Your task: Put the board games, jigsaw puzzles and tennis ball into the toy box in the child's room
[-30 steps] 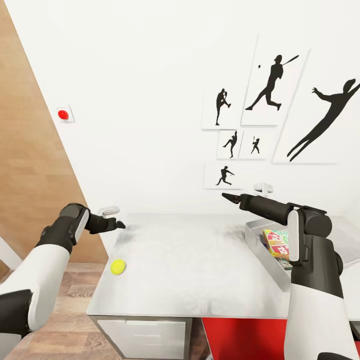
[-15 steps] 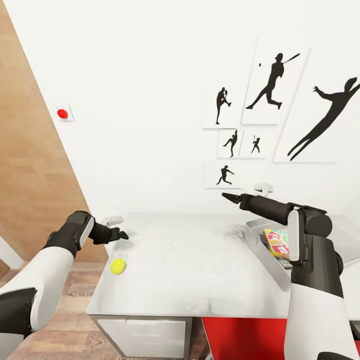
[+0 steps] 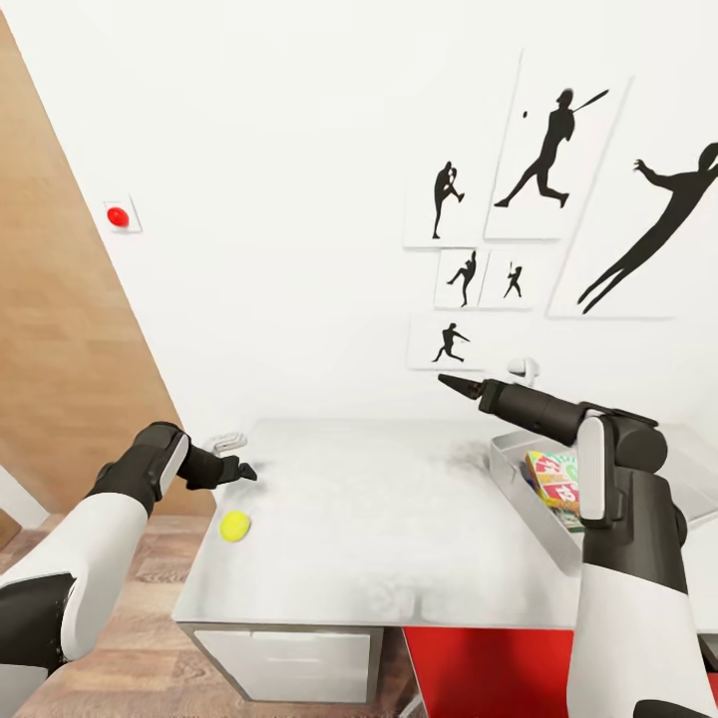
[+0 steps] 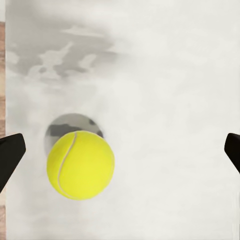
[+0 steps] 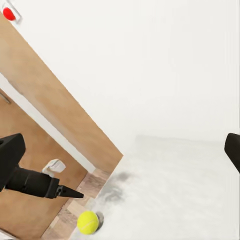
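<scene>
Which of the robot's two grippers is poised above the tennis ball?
The left gripper: its open fingers frame the tennis ball near the table's left edge. The right gripper points at the wall, far from it.

One yellow-green tennis ball (image 3: 234, 525) sits on one pale grey table (image 3: 379, 538). One grey toy box (image 3: 529, 504) rests on that table, and at least one colourful printed item (image 3: 553, 481) lies inside it; how many lie there cannot be told. Six black sports silhouette pictures (image 3: 551, 150) hang on the white wall. One red round wall button (image 3: 118, 215) is there too. Two robot arms reach forward, each with one gripper: the left gripper (image 3: 242, 471) and the right gripper (image 3: 451, 382).
</scene>
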{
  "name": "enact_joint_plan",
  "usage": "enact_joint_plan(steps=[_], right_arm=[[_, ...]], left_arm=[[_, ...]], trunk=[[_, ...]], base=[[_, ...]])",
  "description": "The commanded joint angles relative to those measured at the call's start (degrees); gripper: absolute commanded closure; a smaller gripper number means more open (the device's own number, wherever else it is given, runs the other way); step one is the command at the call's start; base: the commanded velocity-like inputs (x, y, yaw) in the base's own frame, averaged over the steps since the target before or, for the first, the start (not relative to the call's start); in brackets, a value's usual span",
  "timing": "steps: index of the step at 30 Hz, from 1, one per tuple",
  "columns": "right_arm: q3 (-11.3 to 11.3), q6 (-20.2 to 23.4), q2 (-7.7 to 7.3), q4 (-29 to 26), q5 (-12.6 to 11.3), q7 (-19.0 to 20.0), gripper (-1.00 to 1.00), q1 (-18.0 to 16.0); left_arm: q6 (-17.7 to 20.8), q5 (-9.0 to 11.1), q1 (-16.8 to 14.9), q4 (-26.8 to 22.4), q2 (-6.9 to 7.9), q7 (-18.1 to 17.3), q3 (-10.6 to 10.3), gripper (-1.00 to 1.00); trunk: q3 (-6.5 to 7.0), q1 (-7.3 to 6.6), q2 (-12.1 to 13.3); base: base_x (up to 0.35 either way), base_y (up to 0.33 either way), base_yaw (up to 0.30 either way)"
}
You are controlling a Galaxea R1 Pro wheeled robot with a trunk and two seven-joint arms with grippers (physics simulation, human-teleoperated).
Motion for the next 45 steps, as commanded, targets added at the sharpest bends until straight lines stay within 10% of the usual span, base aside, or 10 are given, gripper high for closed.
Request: enact_joint_plan(steps=[1,26,45], right_arm=[[-0.1,0.5,0.05,0.0,-0.9,0.3,-1.0,-0.1],[0.3,0.5,0.12,0.6,-7.1,1.7,-1.0,-0.1],[0.5,0.5,0.12,0.5,-7.4,1.7,-1.0,0.0]], left_arm=[[0.2,-0.6,-0.1,0.0,-0.03,-0.5,0.3,-1.0],[-0.1,-0.7,-0.1,3.3,-0.02,4.9,0.3,-1.0],[-2.3,-0.7,-0.1,4.0,-0.03,4.9,0.4,-1.0]], trunk=[[-0.2,0.03,-0.1],[-0.87,0.03,-0.1],[-2.63,0.03,-0.1]], base=[[0.0,0.0,0.0],[0.0,0.0,0.0],[0.0,0.0,0.0]])
